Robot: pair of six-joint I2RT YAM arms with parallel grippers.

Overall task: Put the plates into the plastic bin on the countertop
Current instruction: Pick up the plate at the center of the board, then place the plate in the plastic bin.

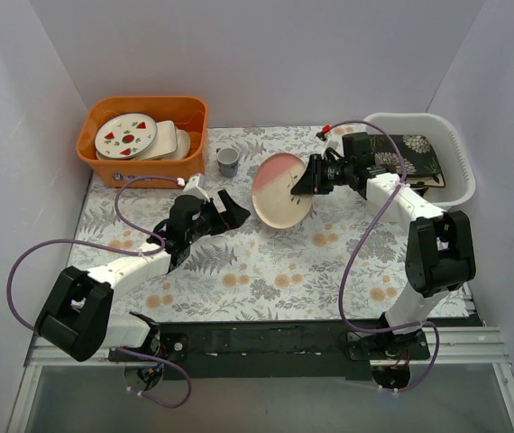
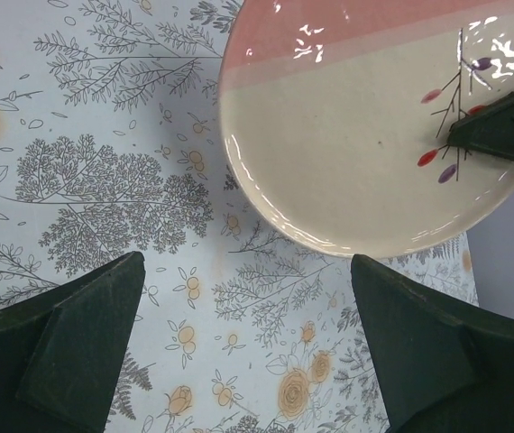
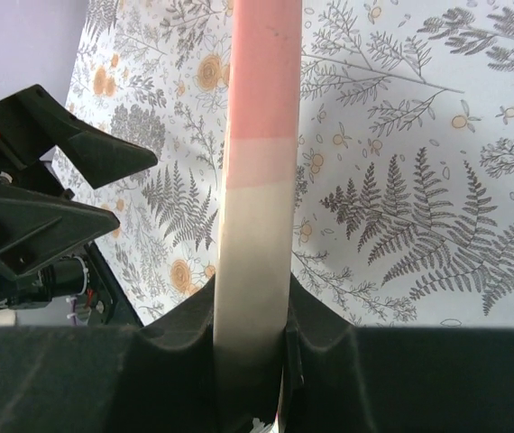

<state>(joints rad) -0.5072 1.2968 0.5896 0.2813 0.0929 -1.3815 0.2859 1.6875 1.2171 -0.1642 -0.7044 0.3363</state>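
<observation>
My right gripper [image 1: 312, 178] is shut on the right edge of the pink round plate [image 1: 280, 191], pink at the top and cream below, and holds it tilted above the countertop [image 1: 266, 271]. In the right wrist view the plate [image 3: 255, 180] stands edge-on between my fingers. In the left wrist view the plate [image 2: 365, 126] fills the upper right. My left gripper [image 1: 231, 211] is open and empty just left of the plate. The white plastic bin [image 1: 455, 153] at the back right holds the black square chrysanthemum plate [image 1: 410, 158].
An orange bin [image 1: 144, 140] at the back left holds a white round plate with red and green marks [image 1: 126, 135], beside plain pale plates. A small grey cup [image 1: 228, 161] stands to the back left of the pink plate. White walls close in the left, back and right.
</observation>
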